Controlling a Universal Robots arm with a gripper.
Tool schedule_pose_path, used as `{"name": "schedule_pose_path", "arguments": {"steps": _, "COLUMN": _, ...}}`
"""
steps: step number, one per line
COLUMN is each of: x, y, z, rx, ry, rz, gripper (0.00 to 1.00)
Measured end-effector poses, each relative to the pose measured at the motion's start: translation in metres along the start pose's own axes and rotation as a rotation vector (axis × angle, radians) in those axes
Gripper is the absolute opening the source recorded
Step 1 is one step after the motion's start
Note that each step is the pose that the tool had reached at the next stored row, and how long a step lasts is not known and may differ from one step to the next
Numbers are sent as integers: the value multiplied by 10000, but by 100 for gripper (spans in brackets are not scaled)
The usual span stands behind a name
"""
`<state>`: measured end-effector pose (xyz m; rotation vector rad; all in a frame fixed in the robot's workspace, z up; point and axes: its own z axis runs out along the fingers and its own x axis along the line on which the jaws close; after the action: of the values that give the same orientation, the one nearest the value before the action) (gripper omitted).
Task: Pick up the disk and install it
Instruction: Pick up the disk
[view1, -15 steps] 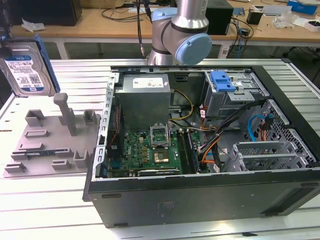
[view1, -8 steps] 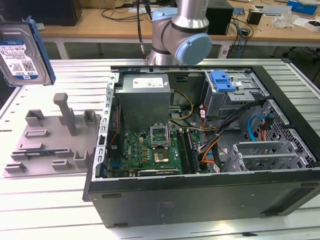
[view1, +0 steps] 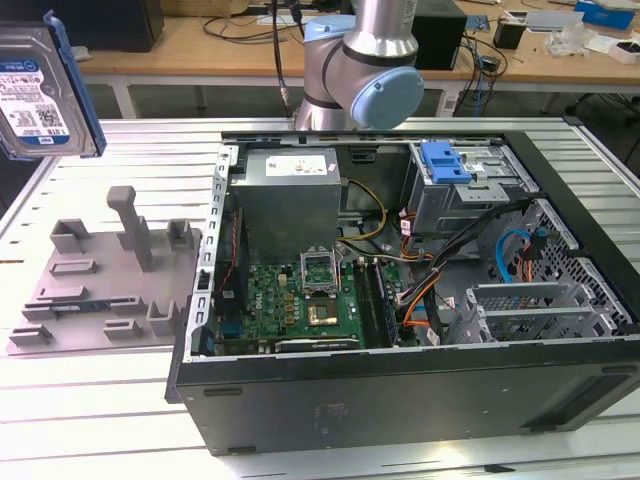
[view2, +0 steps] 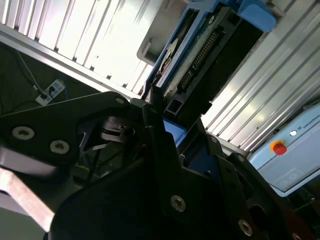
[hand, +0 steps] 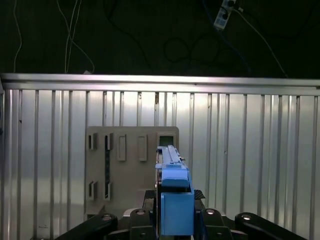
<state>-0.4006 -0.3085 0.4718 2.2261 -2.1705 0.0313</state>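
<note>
The disk (view1: 40, 90), silver with a white-and-blue label and a blue carrier rail, hangs in the air at the exterior view's upper left, above the grey fixture plate (view1: 110, 280). In the second wrist view my gripper (view2: 175, 122) is shut on the disk (view2: 200, 55), whose connector edge faces the camera. In the first wrist view the disk (hand: 172, 200) stands edge-on between the fingers (hand: 205, 216) of my gripper (hand: 172, 220), above the same plate (hand: 132, 170).
An open computer case (view1: 400, 400) lies on the ribbed metal table (view1: 90, 400), at the exterior view's right of the plate. Inside are a motherboard (view1: 300, 300), cables and a metal drive cage (view1: 470, 190) with a blue latch piece (view1: 445, 162). The arm's base (view1: 360, 70) stands behind the case.
</note>
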Motion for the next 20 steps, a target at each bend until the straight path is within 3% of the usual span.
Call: {"name": "schedule_pose_path", "arguments": {"steps": 20, "x": 16, "y": -23, "z": -22, "rx": -1, "ry": 1, "rz": 0, "gripper": 37}}
